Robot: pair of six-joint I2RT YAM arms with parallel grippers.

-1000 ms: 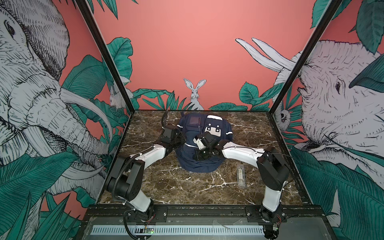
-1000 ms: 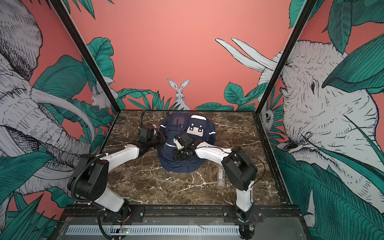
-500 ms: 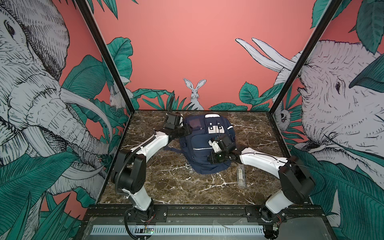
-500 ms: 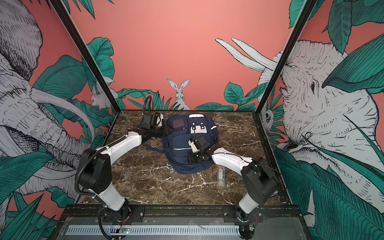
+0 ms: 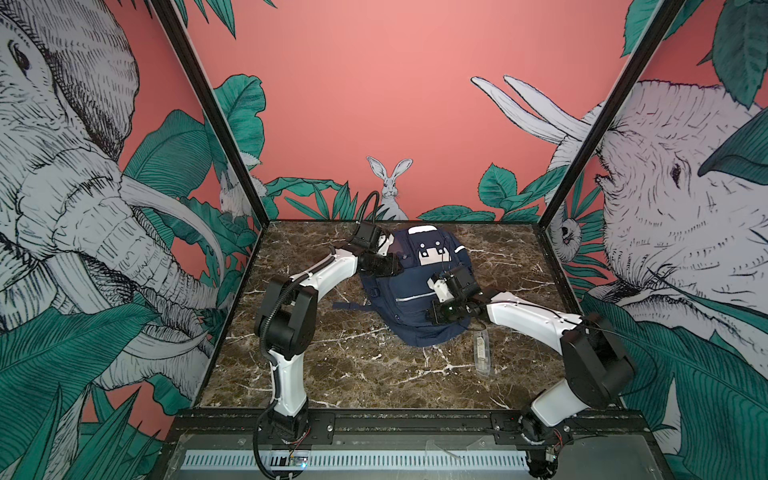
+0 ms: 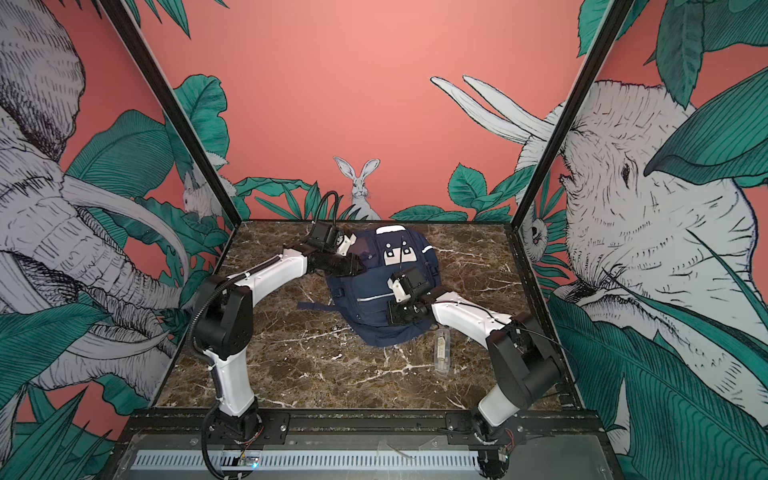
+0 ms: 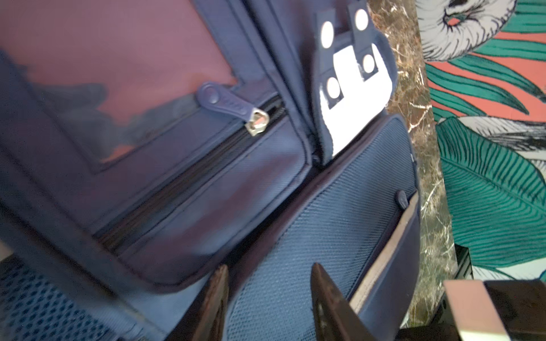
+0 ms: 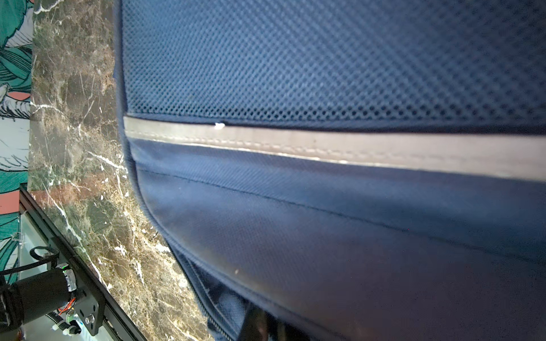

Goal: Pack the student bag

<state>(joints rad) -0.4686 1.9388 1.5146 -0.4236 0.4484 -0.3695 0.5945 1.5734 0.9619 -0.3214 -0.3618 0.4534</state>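
Bag [image 5: 409,303] lies flat, front up, toward the back of the worktop [image 5: 332,365]. Left claw [image 7: 270,307] sits at its far-left side, fingers apart over the textured fabric, gripping nothing. We read that as lining up on a zip. Right claw [image 5: 438,312] is closed at the bag's near-right edge, likely steadying it. Can't tell whether it pinches fabric.

You look at a brown marble tabletop [image 5: 332,374] boxed by coral walls [image 5: 374,83] painted with elephants [image 5: 62,187], green leaves [image 5: 245,108] and a rabbit [image 5: 390,183].
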